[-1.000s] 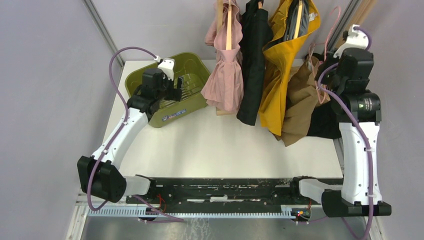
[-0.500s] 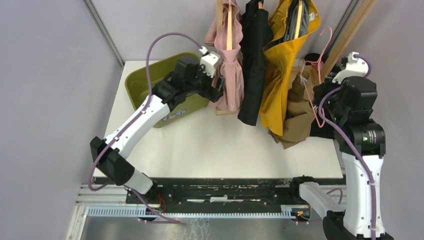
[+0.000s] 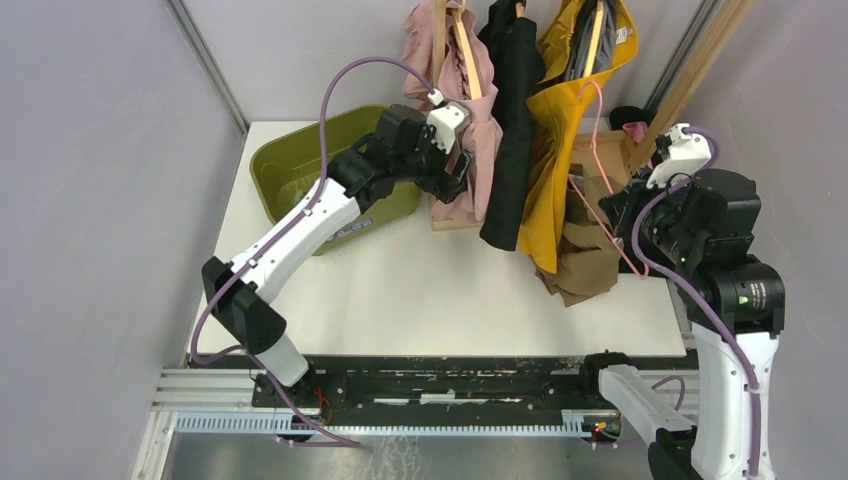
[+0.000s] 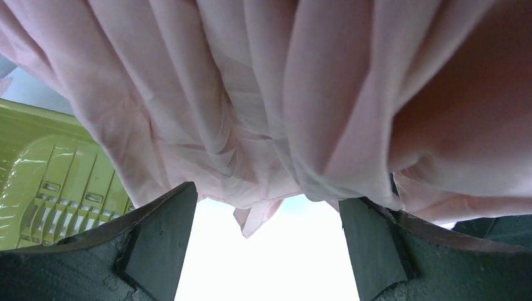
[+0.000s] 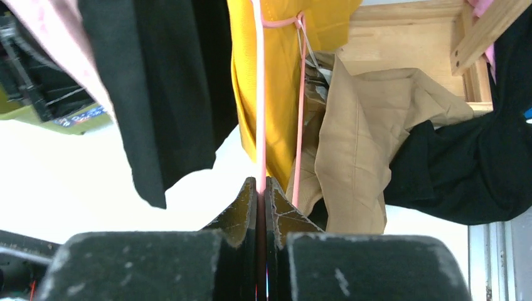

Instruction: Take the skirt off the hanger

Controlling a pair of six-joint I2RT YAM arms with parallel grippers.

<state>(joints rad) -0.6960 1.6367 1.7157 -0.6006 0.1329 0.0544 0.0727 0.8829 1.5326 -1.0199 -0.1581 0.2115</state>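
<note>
My right hand (image 5: 260, 183) is clenched on the pink hanger (image 5: 260, 94), I judge to steady it. The tan skirt (image 5: 367, 132) hangs from it. My left hand (image 4: 266, 213), released wide, sits left of the hanger under a pink dress (image 4: 251, 94).

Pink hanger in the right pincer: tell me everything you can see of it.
The pink hanger is a thin, smooth frame, plastic or coated wire by its look. The right pincer is shut on one bar, which rises straight from the grip in the wrist view, across the yellow garment; a second bar runs alongside. A tan garment hangs bunched from it.
</note>
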